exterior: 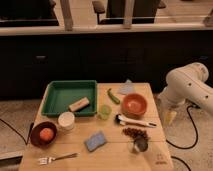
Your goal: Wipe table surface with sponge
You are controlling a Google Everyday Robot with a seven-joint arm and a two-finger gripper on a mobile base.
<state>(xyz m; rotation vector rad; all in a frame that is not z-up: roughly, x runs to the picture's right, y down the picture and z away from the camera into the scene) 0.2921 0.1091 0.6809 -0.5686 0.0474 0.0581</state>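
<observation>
The blue sponge (pixel 95 141) lies flat on the table surface (pixel 115 156), near the front and a little left of centre. The white arm reaches in from the right. Its gripper (pixel 170 117) hangs pointing down just beyond the table's right edge, level with the orange bowl (pixel 134 105). It stands open with nothing in it, well to the right of the sponge.
A green tray (pixel 54 100) holding a tan block (pixel 79 104) stands at the back left. Also on the table are a white cup (pixel 66 120), a dark bowl (pixel 35 139) with an orange, a fork (pixel 57 158), a small green cup (pixel 104 112), a green pepper (pixel 113 96), a cloth (pixel 126 88), a brush (pixel 135 121), brown bits (pixel 136 133) and a metal cup (pixel 140 145).
</observation>
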